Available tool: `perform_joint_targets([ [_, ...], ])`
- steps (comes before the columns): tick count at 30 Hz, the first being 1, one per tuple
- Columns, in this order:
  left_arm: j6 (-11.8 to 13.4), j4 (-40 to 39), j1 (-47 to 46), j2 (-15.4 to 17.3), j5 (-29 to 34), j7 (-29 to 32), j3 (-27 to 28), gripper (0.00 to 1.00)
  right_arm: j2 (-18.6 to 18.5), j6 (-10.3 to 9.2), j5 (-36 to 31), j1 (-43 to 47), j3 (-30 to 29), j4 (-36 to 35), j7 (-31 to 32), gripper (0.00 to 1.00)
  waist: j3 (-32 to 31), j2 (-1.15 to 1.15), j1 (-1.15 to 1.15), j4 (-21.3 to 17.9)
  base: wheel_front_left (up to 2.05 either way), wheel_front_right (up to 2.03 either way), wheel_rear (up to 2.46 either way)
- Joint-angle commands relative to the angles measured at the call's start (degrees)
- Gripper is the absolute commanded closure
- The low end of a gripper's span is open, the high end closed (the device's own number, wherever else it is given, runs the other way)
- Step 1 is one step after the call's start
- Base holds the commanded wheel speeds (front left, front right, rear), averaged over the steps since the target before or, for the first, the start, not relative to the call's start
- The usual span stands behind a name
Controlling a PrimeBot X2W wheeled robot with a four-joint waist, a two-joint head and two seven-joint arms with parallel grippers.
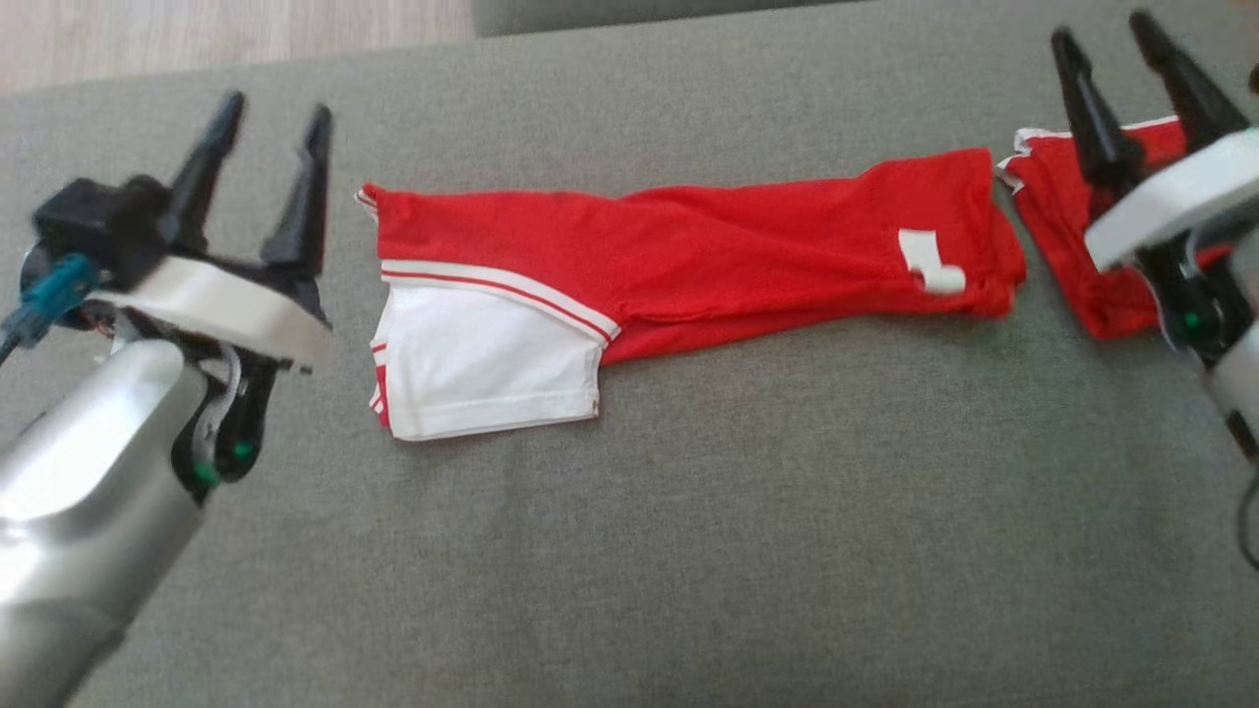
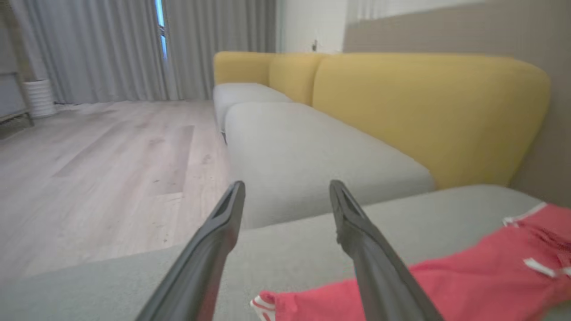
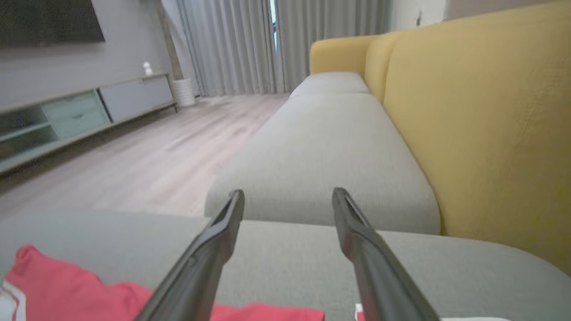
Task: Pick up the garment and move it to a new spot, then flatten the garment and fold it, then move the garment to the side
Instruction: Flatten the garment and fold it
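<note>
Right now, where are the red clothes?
In the head view, the garment lies on the grey cushion, between the left claw and the right claw.

Grey cushion bare before garment, free passage; yellow backrest beyond — a wall

1. Garment: red, with a white panel at centre left edged by red-and-white stripes, and a white tag.
2. Sofa seat: plain grey.
3. Backrest: mustard yellow.
4. Floor: pale wood grain.
5. Curtains: grey.
6. Fingers: black.
</note>
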Motion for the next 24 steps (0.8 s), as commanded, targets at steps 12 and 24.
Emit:
perform_joint_targets([
  [12, 0.1, -11.4, 23.1, -13.6, 23.7, -0.6, 34.1, 0.00, 20.8, -0.05, -27.8, 21.0, -31.4, -17.4, -1.3, 0.00, -2.3, 0.00, 0.00, -0.7, 0.00, 0.00, 0.00],
  [24, -8.7, -8.8, 34.2, -26.9, 37.9, -0.6, 46.1, 0.00, 28.5, -0.05, -38.5, 33.3, -38.1, -23.0, -1.3, 0.00, -2.7, 0.00, 0.00, -0.4, 0.00, 0.00, 0.00],
])
